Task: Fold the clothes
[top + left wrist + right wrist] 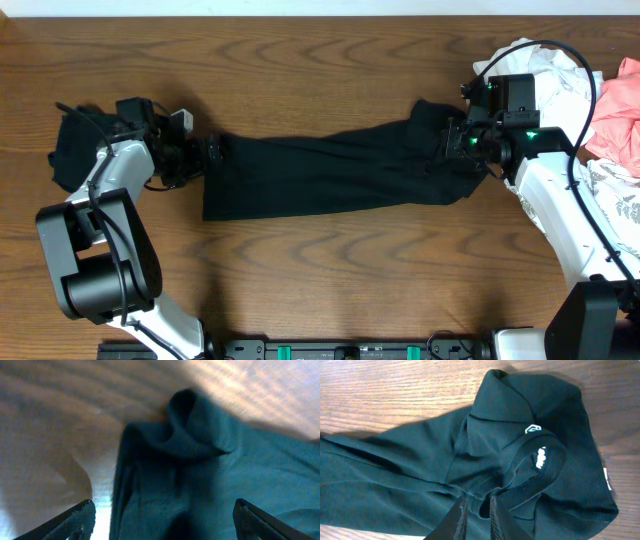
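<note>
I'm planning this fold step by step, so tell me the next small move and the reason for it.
Probably close the left gripper on its end of the black garment. Its fingers stand wide apart with the cloth between them, while the right gripper hovers nearly shut above the collar end. Once both ends are held, the arms could lift and fold it.
</note>
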### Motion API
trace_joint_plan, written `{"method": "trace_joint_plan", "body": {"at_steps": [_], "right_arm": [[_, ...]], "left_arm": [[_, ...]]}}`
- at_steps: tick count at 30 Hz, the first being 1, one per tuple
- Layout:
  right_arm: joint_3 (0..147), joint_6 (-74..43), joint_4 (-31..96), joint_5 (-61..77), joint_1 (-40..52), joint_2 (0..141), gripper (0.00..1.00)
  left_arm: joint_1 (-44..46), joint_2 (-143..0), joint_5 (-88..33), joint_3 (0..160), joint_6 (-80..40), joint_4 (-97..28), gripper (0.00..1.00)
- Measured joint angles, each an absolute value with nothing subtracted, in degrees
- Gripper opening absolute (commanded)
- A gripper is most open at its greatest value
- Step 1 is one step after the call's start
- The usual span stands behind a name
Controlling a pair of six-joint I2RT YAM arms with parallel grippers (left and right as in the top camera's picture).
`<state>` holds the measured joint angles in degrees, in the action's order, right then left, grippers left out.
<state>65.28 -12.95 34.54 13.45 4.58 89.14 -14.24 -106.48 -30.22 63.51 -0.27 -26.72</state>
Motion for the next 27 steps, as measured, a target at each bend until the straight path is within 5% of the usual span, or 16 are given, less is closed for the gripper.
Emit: {"method": "trace_joint_plan", "body": {"at_steps": [27], "right_arm": [[65.28, -12.95, 35.09, 13.45, 4.58, 89.14, 0.14]], "left_arm": [[-13.67, -106.56, -32.18, 60.77, -0.64, -24.84, 0.85]]}}
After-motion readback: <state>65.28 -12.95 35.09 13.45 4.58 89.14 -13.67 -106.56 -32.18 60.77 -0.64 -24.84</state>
